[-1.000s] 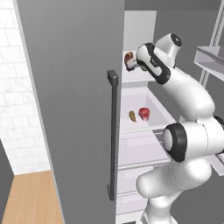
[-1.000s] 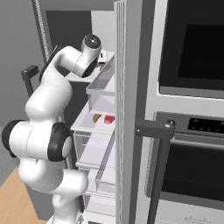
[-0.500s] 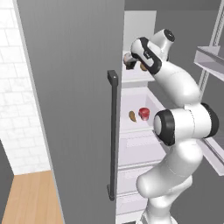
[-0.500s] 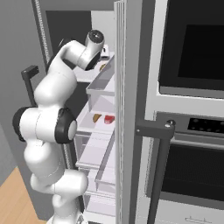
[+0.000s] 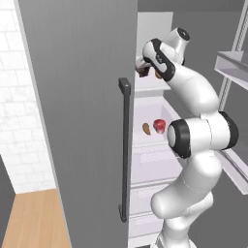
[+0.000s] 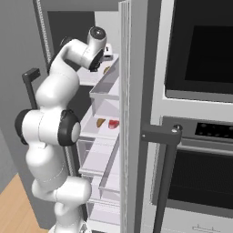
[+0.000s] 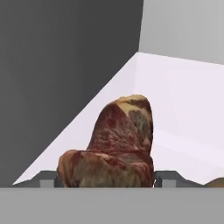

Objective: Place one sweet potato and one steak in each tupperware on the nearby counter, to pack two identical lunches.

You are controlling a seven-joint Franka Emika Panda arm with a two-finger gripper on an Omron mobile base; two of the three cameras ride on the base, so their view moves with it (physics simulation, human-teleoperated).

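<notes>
My gripper reaches into the open fridge at the upper shelf. In the hand view a marbled red-brown steak stands upright between my two fingertips and fills the whole gap, so the gripper is shut on it. A brown sweet potato lies on the same shelf just beside the hand, and its edge shows at the lower right of the hand view. One shelf down lie another sweet potato and a red steak. The tupperware and the counter are out of view.
The grey fridge door with its dark handle stands open on the left. Door bins stick out on the right side. A wall oven with a bar handle is to the right of the fridge.
The arm's elbow and forearm have swung up and closer to the fridge. The hand has stayed at the upper shelf by the steak, shifting slightly left.
</notes>
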